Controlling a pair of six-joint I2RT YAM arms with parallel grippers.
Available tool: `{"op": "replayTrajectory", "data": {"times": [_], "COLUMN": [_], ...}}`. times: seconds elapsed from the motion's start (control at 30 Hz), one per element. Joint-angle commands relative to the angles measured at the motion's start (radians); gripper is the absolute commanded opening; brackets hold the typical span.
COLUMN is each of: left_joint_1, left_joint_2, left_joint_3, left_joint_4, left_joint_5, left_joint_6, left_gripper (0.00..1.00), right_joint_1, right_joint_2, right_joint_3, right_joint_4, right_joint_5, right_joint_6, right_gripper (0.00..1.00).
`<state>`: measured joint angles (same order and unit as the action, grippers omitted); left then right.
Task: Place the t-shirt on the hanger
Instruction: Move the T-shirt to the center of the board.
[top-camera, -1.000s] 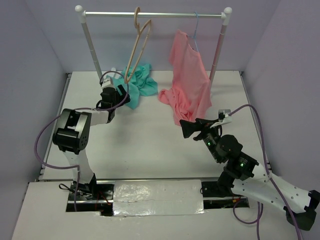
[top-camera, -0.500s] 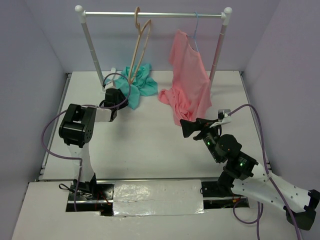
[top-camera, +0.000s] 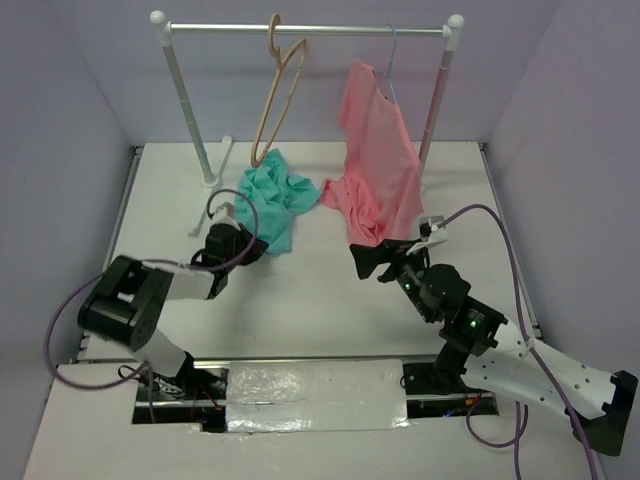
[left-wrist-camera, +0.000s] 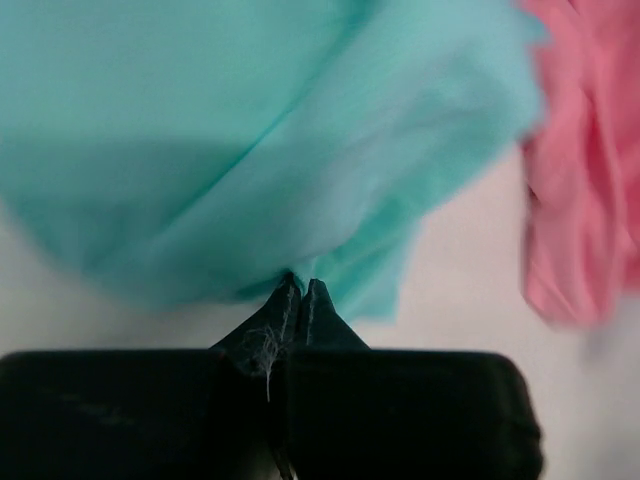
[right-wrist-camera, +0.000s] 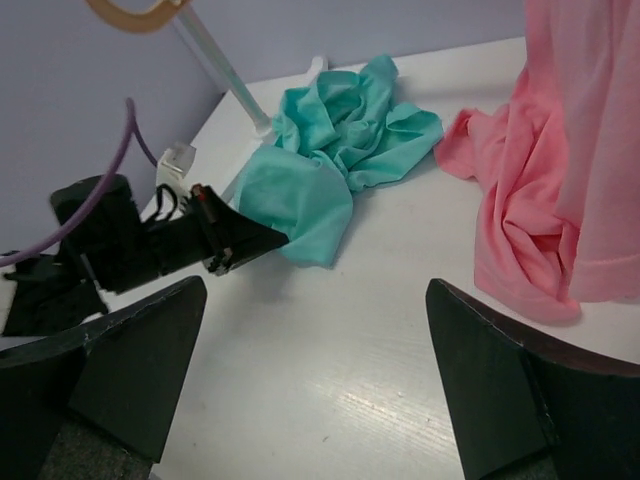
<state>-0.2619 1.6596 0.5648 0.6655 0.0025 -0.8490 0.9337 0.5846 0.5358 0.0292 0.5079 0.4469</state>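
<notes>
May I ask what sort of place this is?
Likely a robot lab cell, not a home: plain walls box in a white table, with a small clothes rail and two bolted arms.

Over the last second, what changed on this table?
The left end effector closed on the edge of the t-shirt and pulled back toward the near side, dragging the cloth out from under the hanger. The right end effector shifted slightly, staying open. The hanger, pink shirt and rail stayed put.

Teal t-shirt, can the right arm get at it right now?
Probably yes: the open right gripper faces the teal t-shirt across bare table, and the left gripper pinches only one edge.
</notes>
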Motion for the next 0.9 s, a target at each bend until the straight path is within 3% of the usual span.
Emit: {"op": "replayTrajectory", "data": {"times": [0.0,0.1,0.2,0.23,0.27,0.3,0.4,0.5,0.7,0.87], "left_joint_1": [-0.147,-0.296,-0.436,-0.457,-0.476,-0.477,-0.479,-0.478,-0.479,-0.476], "left_joint_2": [-0.235,-0.413,-0.749,-0.805,-0.861,-0.956,-1.078,-1.097,-0.922,-0.865], "left_joint_3": [-0.141,-0.236,-0.304,-0.307,-0.304,-0.293,-0.238,-0.198,-0.14,-0.138], "left_joint_4": [0.071,-0.093,-0.254,-0.309,-0.417,-0.475,-0.648,-0.714,-0.738,-0.733], "left_joint_5": [0.025,-0.083,-0.194,-0.209,-0.238,-0.252,-0.324,-0.348,-0.331,-0.384], "left_joint_6": [-0.033,-0.038,-0.027,-0.022,-0.01,-0.012,0.03,0.062,0.094,0.096], "left_gripper": [0.0,0.0,0.0,0.05,0.41,0.56,0.66,0.76,0.75,0.75], "right_joint_1": [0.004,0.005,0.004,0.007,0.002,0.004,-0.003,-0.001,0.002,0.022], "right_joint_2": [0.052,0.081,0.095,0.093,0.092,0.092,0.101,0.15,0.314,0.395], "right_joint_3": [0.058,0.096,0.102,0.098,0.095,0.084,0.064,0.069,0.125,0.081], "right_joint_4": [-0.008,-0.052,-0.057,-0.051,-0.046,-0.032,0.03,0.066,-0.003,0.023], "right_joint_5": [-0.039,-0.039,-0.042,-0.045,-0.051,-0.049,-0.089,-0.196,-0.374,-0.424], "right_joint_6": [-0.028,-0.017,-0.014,-0.02,-0.033,-0.04,-0.083,-0.105,-0.027,0.047], "right_gripper": [0.98,0.97,0.95,0.95,0.95,0.94,0.93,0.91,0.87,0.84]}}
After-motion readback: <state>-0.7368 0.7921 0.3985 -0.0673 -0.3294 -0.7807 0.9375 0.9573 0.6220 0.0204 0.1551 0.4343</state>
